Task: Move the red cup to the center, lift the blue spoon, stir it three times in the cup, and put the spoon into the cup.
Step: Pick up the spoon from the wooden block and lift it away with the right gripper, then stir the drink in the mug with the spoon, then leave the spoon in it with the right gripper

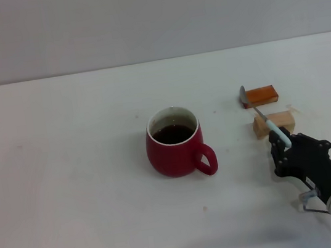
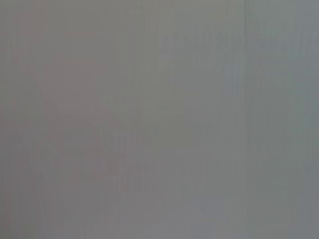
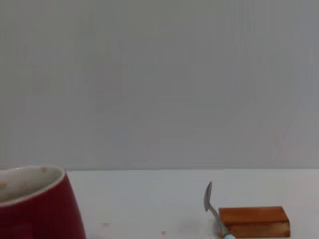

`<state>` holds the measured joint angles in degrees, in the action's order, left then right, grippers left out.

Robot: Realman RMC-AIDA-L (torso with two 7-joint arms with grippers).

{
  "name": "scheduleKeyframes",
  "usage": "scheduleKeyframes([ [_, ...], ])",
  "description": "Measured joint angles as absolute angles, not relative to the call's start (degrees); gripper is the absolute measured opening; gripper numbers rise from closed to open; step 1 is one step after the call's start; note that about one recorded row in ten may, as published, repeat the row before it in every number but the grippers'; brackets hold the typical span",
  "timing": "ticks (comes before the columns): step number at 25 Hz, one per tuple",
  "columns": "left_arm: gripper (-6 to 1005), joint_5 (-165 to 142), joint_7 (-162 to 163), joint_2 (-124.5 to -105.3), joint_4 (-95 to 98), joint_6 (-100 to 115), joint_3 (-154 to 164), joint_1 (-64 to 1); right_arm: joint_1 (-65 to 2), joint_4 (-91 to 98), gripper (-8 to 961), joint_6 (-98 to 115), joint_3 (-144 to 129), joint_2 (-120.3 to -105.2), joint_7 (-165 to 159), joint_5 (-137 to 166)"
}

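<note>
cup (image 1: 176, 150): dark red, white inside, upright mid-table, dark liquid, handle toward the right
spoon (image 1: 262, 114): grey bowl, pale blue handle, lying across two blocks

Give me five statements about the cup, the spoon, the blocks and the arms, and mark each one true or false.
1. The red cup holds dark liquid. True.
2. The blue spoon stands inside the cup. False: it is outside the cup, lying across the orange-brown block and the pale wooden block.
3. The right gripper is at the handle end of the spoon. True.
4. The cup's handle points toward the robot's left. False: in the head view it points to the right and toward the near edge, the side where the blocks are.
5. The left gripper is over the cup. False: it appears in no view, and nothing is above the cup.
</note>
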<state>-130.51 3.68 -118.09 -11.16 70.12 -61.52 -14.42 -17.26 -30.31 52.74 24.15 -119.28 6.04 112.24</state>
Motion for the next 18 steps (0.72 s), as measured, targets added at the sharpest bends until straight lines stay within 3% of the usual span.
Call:
scheduleKeyframes([
  [5,845,-130.50,3.61,-118.12,-11.15,70.12,-61.52,-14.38,-16.22,-35.34,130,52.67,24.98,-117.95,7.86,112.21],
  [12,845,-130.51,3.34,-118.13,-11.16,70.34,-61.52,-14.26,-6.63,-62.57,130,37.25,38.09,-112.05,29.31,111.92],
  [15,845,-130.52,3.33,-118.12,-11.16,70.44,-61.52,-14.18,-3.81,-68.21,131,30.77,42.88,-112.18,34.25,112.11],
  [17,845,-130.52,3.33,-118.12,-11.16,70.46,-61.52,-14.18,-0.26,-75.64,131,19.57,50.13,-113.82,40.89,112.22],
  [18,844,-130.53,3.32,-118.13,-11.17,70.50,-61.52,-14.17,-0.26,-75.64,131,19.57,50.13,-113.82,40.89,112.22],
])
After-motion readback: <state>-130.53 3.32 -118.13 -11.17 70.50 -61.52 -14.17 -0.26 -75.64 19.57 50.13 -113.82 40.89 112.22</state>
